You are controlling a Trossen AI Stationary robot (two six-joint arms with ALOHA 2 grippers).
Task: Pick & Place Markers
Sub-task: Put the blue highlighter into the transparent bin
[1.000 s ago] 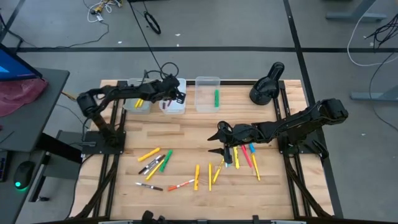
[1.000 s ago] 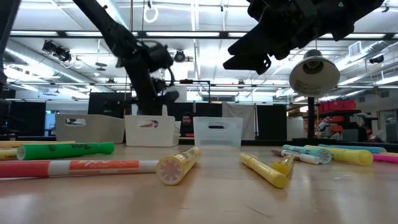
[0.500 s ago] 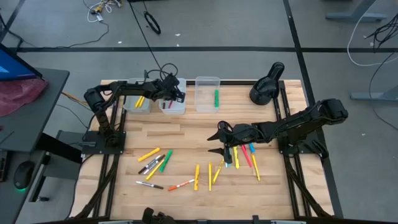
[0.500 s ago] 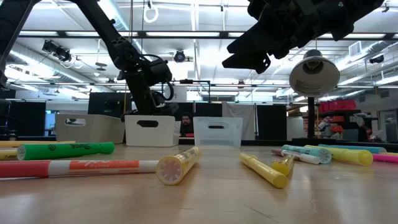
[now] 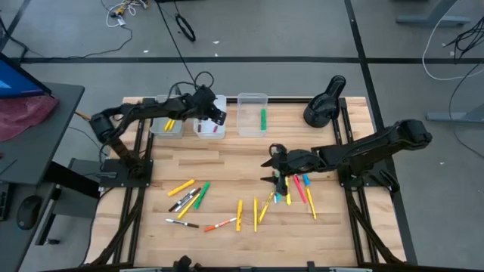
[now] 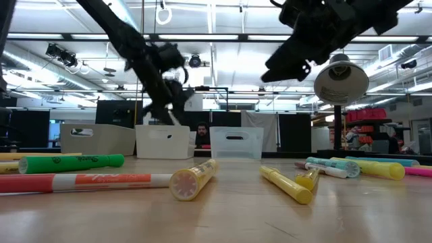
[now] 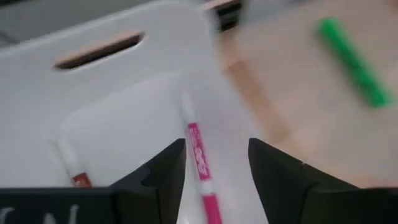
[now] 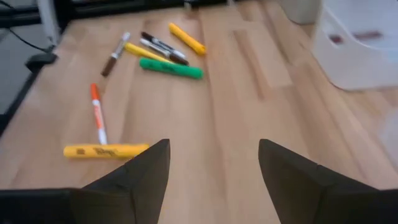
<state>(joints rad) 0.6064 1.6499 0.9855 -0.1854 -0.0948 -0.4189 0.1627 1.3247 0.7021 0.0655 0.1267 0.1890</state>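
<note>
Released since before, pink marker [image 7: 202, 171] lies lengthwise in white bin [image 7: 112, 81] under parted left end effector [image 7: 214, 165].

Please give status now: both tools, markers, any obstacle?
Left tool open over middle bin, pink marker inside. Right tool open above loose markers. Nothing blocking.

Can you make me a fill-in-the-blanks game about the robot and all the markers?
1. The left gripper is over the ____ bin, where a pink marker lies between its open fingers.
2. The clear bin holds one ____ marker.
3. The right gripper hangs ____ above the table, holding nothing.
4. The black lamp stands near the table's far ____ corner.

Missing words: white; green; open; right
</note>
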